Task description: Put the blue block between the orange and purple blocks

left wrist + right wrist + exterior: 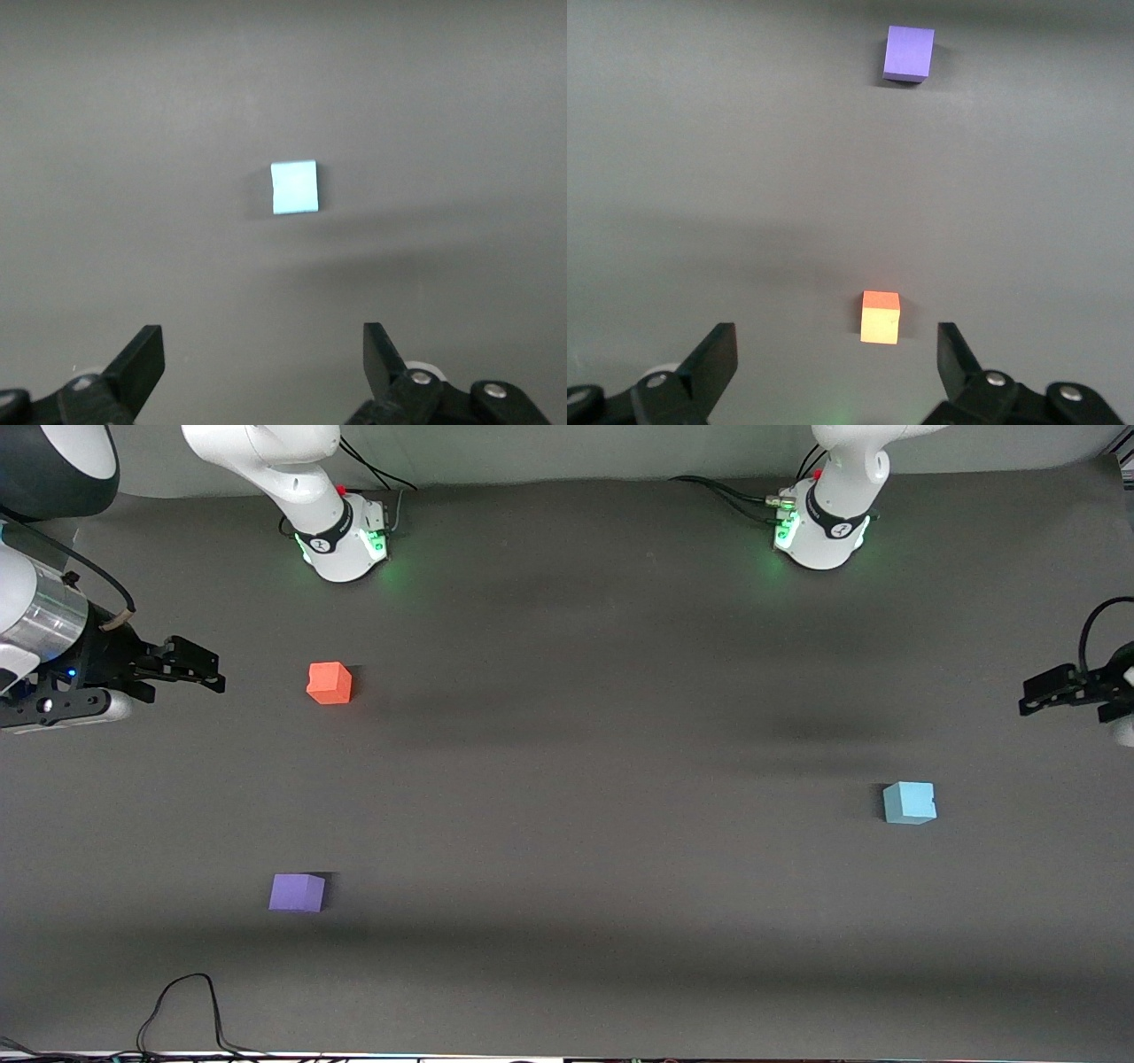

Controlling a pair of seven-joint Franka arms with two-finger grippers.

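Observation:
The light blue block point(909, 802) sits on the dark table toward the left arm's end; it also shows in the left wrist view point(294, 187). The orange block point(330, 683) and the purple block point(297, 892) sit toward the right arm's end, the purple one nearer the front camera. Both show in the right wrist view, orange point(880, 317) and purple point(909, 53). My left gripper point(1054, 691) is open and empty, up in the air at the left arm's end of the table, off to one side of the blue block. My right gripper point(190, 667) is open and empty, up beside the orange block.
The two arm bases point(344, 536) point(824, 531) stand along the table's back edge. A black cable point(182, 1010) loops onto the table at the edge nearest the front camera, near the purple block. The table between the blocks is bare grey mat point(585, 797).

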